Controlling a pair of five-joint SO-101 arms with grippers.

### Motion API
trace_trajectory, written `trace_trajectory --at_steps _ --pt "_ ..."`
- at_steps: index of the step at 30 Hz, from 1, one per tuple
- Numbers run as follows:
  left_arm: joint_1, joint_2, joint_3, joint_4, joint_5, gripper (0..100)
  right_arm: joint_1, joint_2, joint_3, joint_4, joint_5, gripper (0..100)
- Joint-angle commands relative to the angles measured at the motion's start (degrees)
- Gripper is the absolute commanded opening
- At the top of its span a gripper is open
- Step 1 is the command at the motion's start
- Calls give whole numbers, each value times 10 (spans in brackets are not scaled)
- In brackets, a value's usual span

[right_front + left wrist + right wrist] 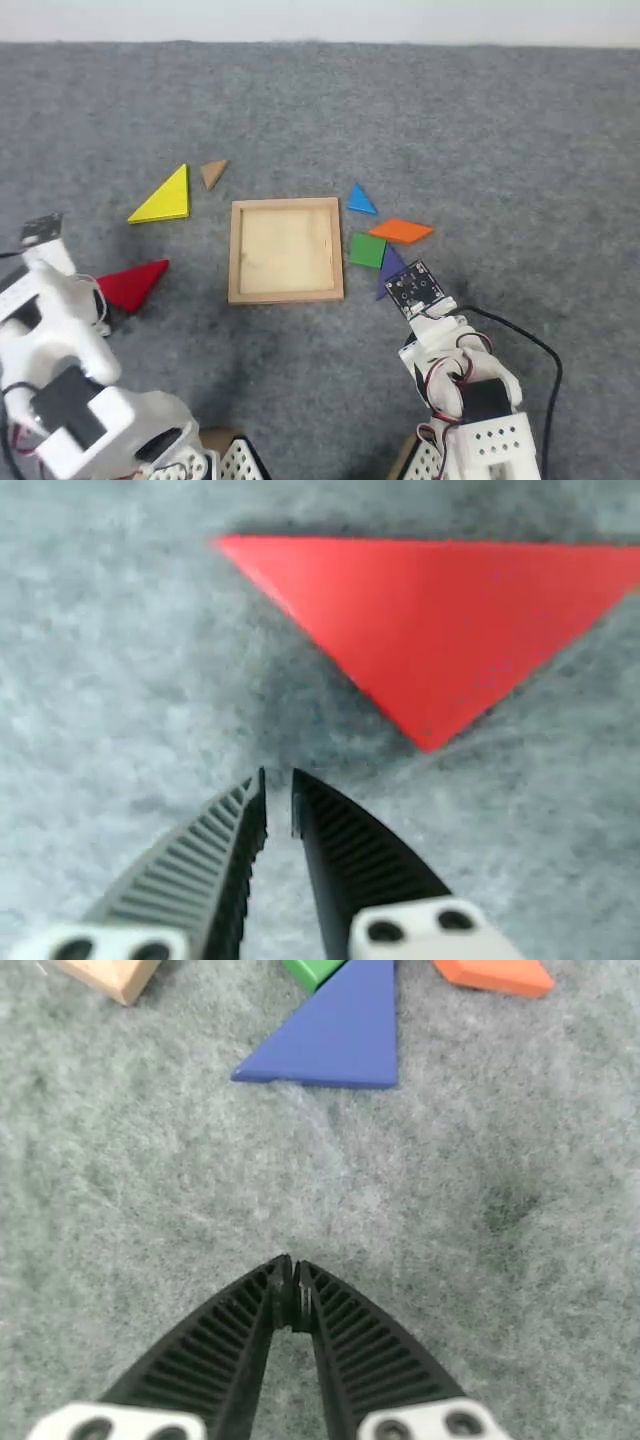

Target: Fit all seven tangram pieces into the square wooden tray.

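The grey felted table (500, 130) carries the square wooden tray (236, 250) at its middle, with no piece in it yet. All seven pieces lie outside on the table. The yellow triangle (165, 197) and red triangle (135, 283) are well apart from the tray on the left arm's side. The purple triangle (388, 266), green square (367, 250) and orange parallelogram (401, 231) crowd together just beside the tray's right edge.

The flat pieces offer little edge, so a grasp may slip off. In that tight cluster, a reach for one piece would likely nudge its neighbours. The small blue triangle (360, 200) and tan triangle (212, 174) look hardest to pinch.

The left gripper (277, 778) sits near the red triangle's (440, 620) corner, fingers only a narrow slit apart and holding nothing. The right gripper (292, 1260) hangs short of the purple triangle (335, 1035), fingertips pressed together and empty.
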Motion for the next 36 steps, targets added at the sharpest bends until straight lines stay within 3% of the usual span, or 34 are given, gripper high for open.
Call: trace_trajectory --at_steps 1,8,15,19,28,36 --pt "-7 -26 -30 39 76 44 6 4 2 1 -3 6" --pt "-11 -14 -87 -24 203 43 6 4 2 1 -3 6" --pt "51 76 -159 -34 211 43 6 4 2 1 -3 6" --pt "47 156 -227 -21 255 43 6 4 2 1 -3 6" --pt "98 296 -388 52 258 43 6 4 2 1 -3 6" --pt "141 317 -462 80 259 43 6 4 2 1 -3 6"
